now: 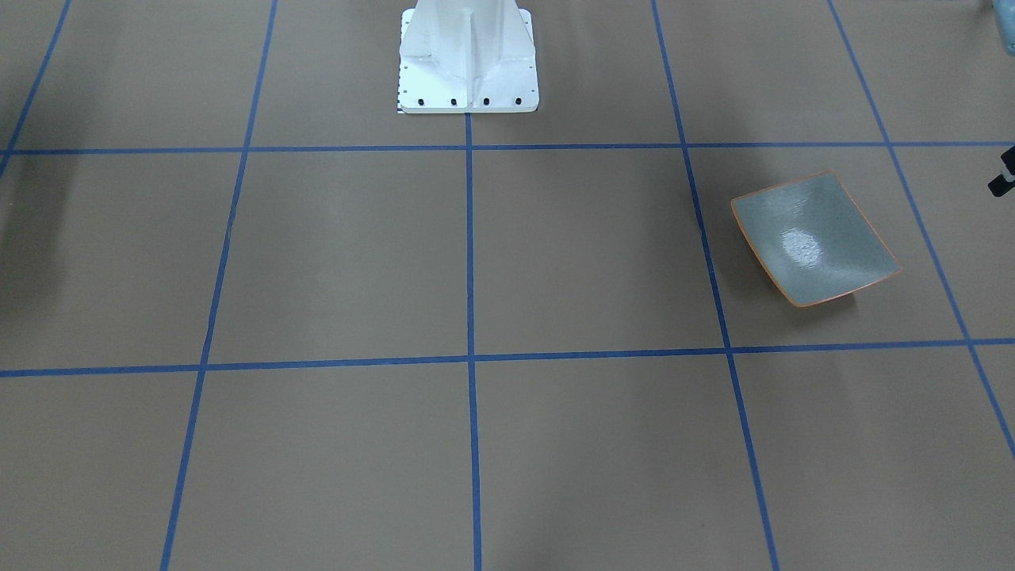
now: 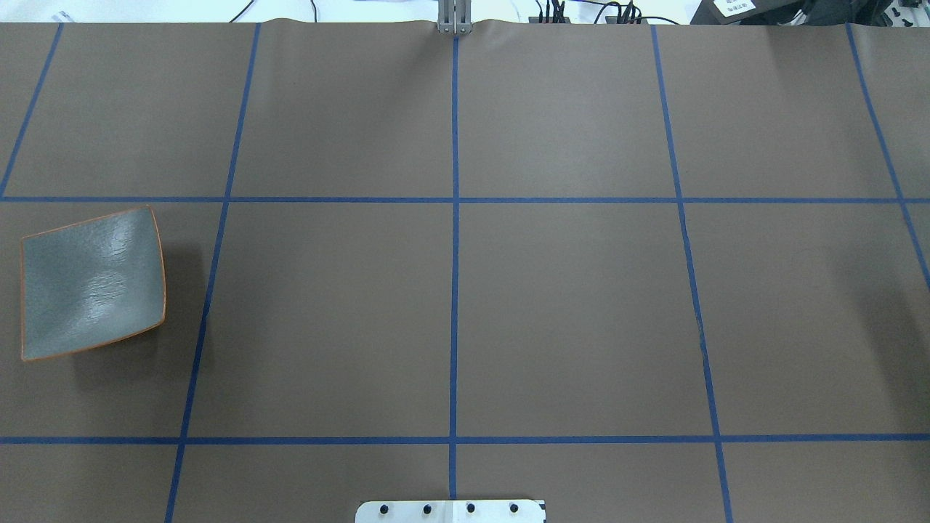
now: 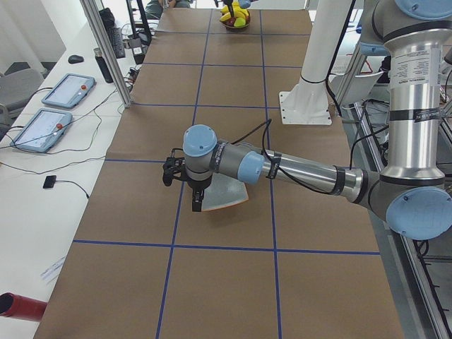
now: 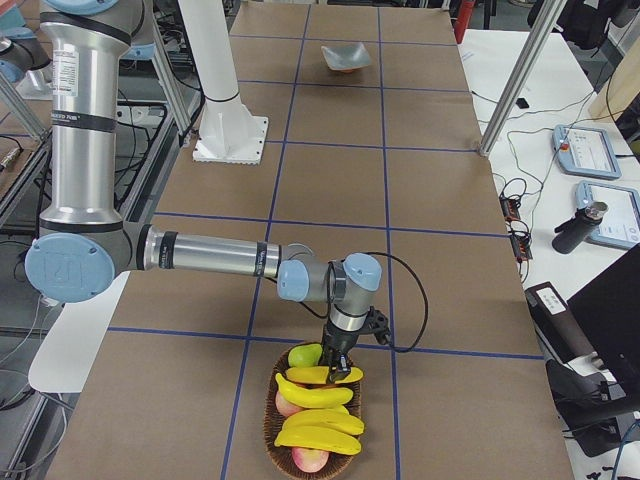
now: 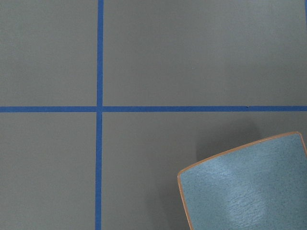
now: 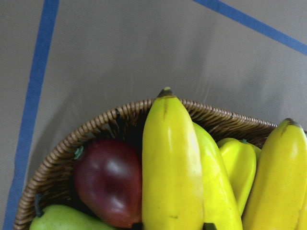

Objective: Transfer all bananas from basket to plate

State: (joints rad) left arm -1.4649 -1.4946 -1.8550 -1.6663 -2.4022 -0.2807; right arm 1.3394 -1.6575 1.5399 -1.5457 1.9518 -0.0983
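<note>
Bananas (image 4: 315,395) lie apparently just under right fingers (image 4: 336,358); open or closed, cannot tell.

Both arms reach out low and nearly level, wrists bent so the left claw (image 3: 197,201) and the right claw (image 4: 340,368) point down; the left is wide open; whether the right is open is unclear.

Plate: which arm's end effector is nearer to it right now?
Left. The left end effector hangs close by the plate, at the table's left end. The right end effector is at the opposite end, over the basket of bananas.
</note>
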